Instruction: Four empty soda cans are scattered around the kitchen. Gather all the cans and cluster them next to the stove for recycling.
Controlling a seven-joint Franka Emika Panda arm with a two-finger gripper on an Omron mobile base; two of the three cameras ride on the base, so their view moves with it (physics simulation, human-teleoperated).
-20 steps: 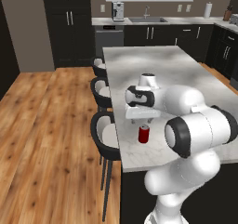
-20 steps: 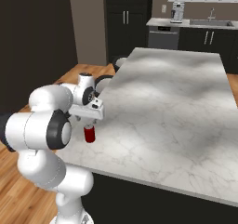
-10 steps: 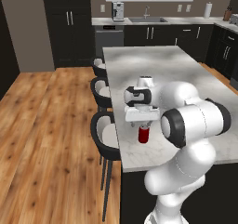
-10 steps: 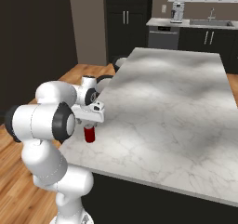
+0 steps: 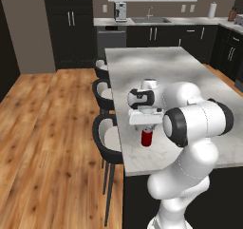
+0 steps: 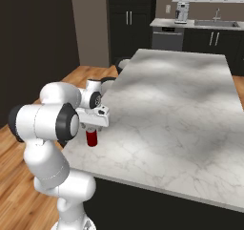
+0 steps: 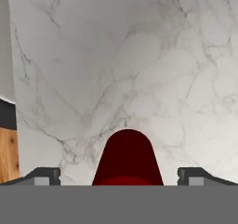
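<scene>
Marble island [image 5: 190, 76]: gripper [image 5: 147, 128], fingers spread wide, has dropped lower over red can [image 5: 147, 138].

Three black stools [image 5: 108, 133] line the marble island [image 5: 180, 76]; a sink [image 5: 150, 20] sits beyond.

No writing, brand, number or sign can be read anywhere. The red soda can [image 5: 147, 138] on the marble island [image 5: 190, 76] at frame centre shows plain colour in both base views and in the hand view, possibly because the rendering is too coarse. The coffee machine [image 5: 120, 11] at the upper middle carries no legible marking.
</scene>
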